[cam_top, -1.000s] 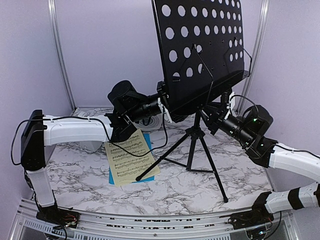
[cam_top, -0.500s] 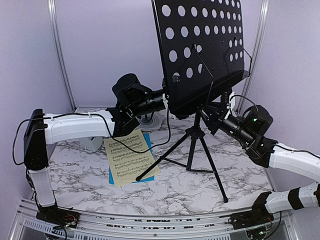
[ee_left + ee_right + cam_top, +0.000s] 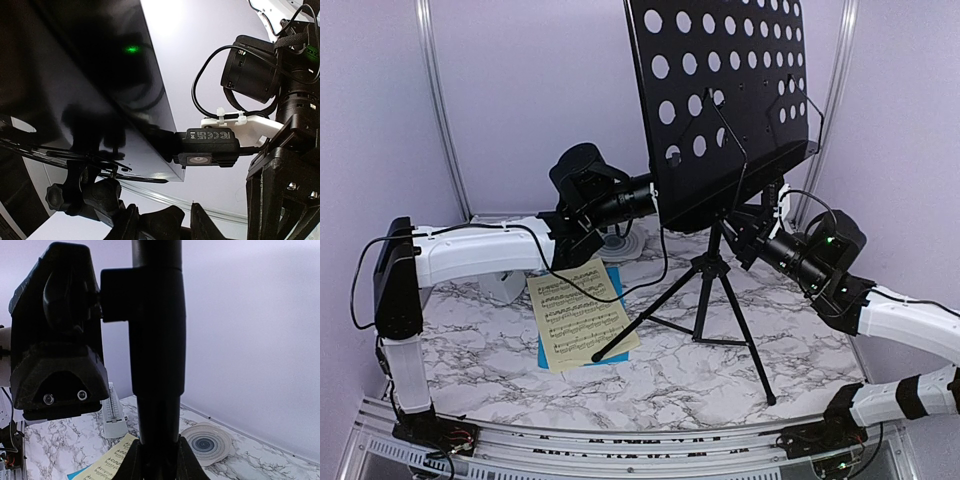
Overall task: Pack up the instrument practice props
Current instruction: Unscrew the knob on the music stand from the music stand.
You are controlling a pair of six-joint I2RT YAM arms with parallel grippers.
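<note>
This looks like a robot test lab. Two white robot arms, the left arm (image 3: 470, 255) and the right arm (image 3: 910, 325), are bolted to a metal rail (image 3: 620, 440) at the near edge of a marble-look counter (image 3: 700, 375). Plain pale purple walls (image 3: 520, 100) and shiny metal poles (image 3: 438, 110) box the counter in like a booth. Black cables (image 3: 665, 260) hang off the arms. A black music stand (image 3: 720, 100) stands on the counter like a prop on a set.

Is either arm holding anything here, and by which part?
The right gripper holds the music stand by its upright pole, under the desk. Whether the left gripper, by the desk's edge, grips anything cannot be told.
</note>
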